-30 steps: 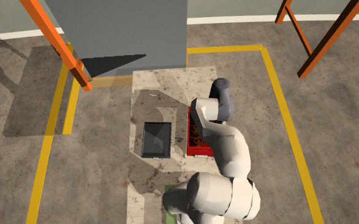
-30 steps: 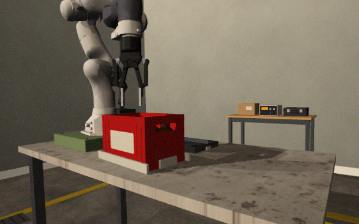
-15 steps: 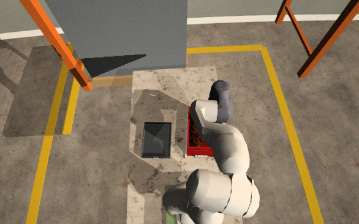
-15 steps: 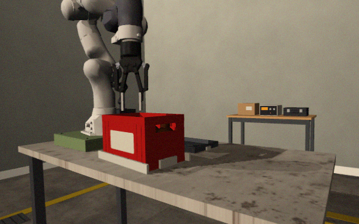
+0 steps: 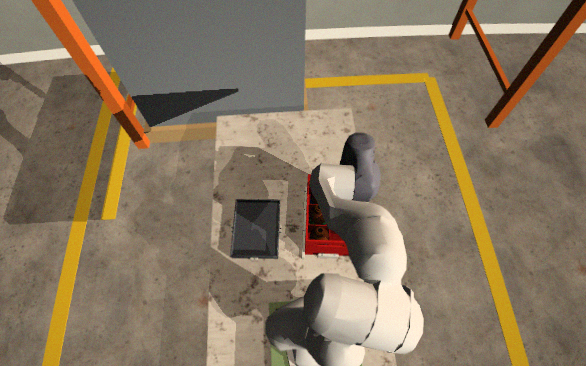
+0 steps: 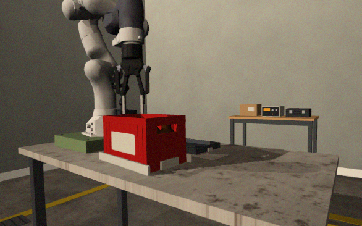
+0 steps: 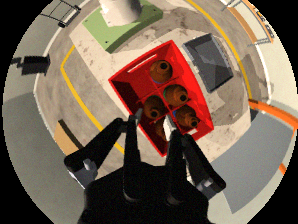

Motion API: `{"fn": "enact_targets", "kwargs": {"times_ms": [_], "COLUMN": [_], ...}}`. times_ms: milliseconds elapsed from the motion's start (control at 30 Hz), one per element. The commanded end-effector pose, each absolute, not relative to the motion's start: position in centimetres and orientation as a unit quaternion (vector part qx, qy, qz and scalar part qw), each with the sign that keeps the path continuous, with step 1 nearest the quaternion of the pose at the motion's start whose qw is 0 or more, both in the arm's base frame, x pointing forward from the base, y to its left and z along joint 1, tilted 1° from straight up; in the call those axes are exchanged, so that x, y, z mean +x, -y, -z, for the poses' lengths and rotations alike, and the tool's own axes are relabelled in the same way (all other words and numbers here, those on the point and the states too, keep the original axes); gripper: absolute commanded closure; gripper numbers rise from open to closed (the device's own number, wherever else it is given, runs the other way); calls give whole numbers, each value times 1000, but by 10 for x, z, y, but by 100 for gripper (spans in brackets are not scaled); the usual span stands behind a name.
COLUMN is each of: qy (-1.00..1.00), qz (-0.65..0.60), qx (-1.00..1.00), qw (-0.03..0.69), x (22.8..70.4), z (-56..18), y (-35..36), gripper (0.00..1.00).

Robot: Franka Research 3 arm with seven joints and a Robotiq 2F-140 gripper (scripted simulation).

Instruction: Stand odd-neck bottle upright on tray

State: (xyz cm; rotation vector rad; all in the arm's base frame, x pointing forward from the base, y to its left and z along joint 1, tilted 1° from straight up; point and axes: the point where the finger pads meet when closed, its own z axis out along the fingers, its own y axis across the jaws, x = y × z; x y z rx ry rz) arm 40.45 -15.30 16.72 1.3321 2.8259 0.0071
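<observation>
So the fingers of the gripper [image 6: 133,112] [image 7: 153,117] are part-way spread, pointing down at the red crate [image 5: 326,247] [image 6: 165,145] [image 7: 125,90], with nothing pinched that I can see. Can't tell if the tips are below its rim. All five bottles are in there: one [image 7: 160,131] peeks out between the fingers in the wrist view, another [image 7: 152,107] is just past the tips, and three more sit beyond or beside them. Can't tell which neck is the odd one. Tray's [image 5: 255,227] [image 6: 201,145] [image 7: 209,62] bottle-free, off to the fingers' side on the bench [image 5: 288,135] [image 6: 243,185] [image 7: 235,107].
</observation>
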Motion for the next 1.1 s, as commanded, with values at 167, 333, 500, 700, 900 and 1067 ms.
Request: {"fn": "enact_targets", "kwargs": {"times_ms": [167, 333, 500, 700, 900, 1067], "qy": [-906, -906, -906, -906, -906, -906], "qz": [-3, -3, -3, -3, -3, -3], "qx": [424, 424, 424, 424, 424, 424], "qw": [9, 9, 9, 9, 9, 9], "x": [405, 405, 405, 405, 405, 405], "z": [-166, -166, -166, -166, -166, -166], "y": [152, 152, 152, 152, 152, 152], "gripper": [56, 56, 56, 56, 56, 56]}}
